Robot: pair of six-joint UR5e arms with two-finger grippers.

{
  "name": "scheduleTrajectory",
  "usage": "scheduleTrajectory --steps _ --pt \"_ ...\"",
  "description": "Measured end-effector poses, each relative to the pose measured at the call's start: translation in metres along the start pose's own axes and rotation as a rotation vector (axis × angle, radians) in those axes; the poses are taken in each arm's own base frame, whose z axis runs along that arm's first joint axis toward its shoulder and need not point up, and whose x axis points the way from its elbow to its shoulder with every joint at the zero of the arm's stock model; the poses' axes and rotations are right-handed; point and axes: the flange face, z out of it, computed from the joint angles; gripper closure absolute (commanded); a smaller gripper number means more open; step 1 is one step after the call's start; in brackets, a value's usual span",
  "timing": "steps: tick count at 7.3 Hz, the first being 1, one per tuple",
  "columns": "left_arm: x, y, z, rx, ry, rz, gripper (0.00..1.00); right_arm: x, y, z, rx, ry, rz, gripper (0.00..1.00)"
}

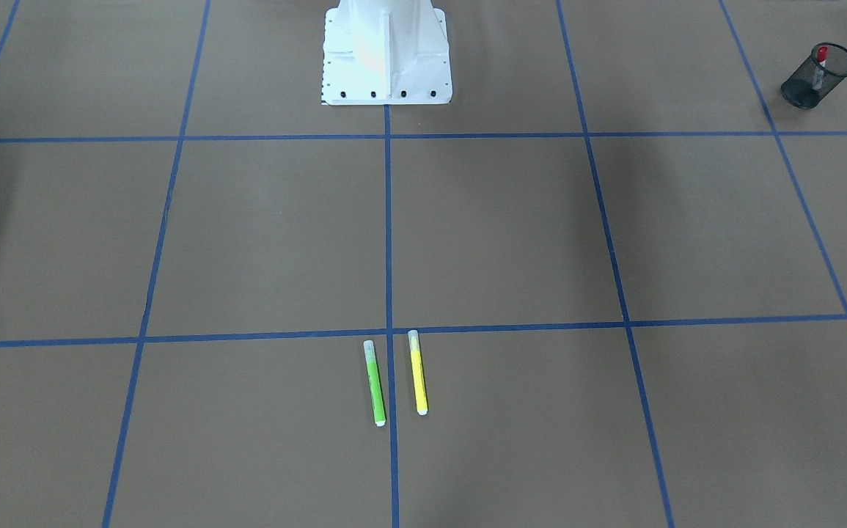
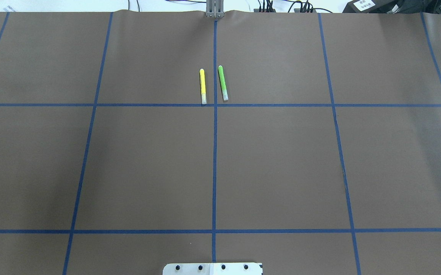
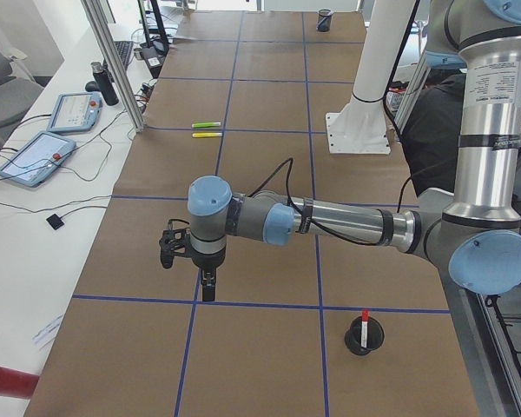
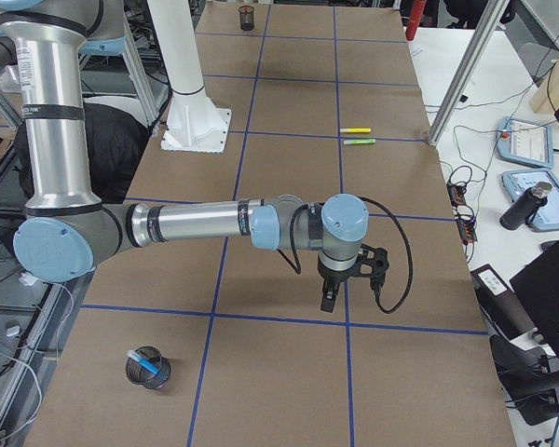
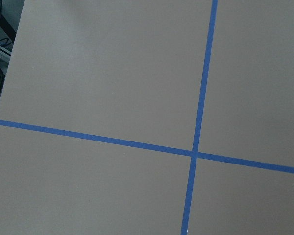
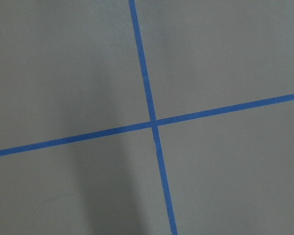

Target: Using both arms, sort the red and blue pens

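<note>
Exterior left | left pincer hangs over table, opening cannot tell | right pincer out of frame

Brown cover is lying flat over the whole table, w/ blue tape lines crossing it into big squares. Light is falling soft & even from above, leaving only faint grey shadows on the cover. A white bench is running along the table's long side, w/ two tablets lying on it. A metal post is standing at the bench edge & a grey chair is standing behind it. Cables are bunching at the table's far edge. A dark screen is sitting at one end of the bench.
</note>
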Motion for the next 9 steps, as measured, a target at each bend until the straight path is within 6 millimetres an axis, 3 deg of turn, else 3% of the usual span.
scheduleTrajectory --steps 3,9 --pt "-0.003 0.006 0.004 -0.01 0.005 -0.004 0.0 0.006 0.006 0.015 -0.028 0.007 0.003 0.0" --pt "-0.003 0.021 0.015 -0.043 0.06 0.005 0.0 0.003 0.006 0.015 -0.029 0.004 -0.005 0.0"
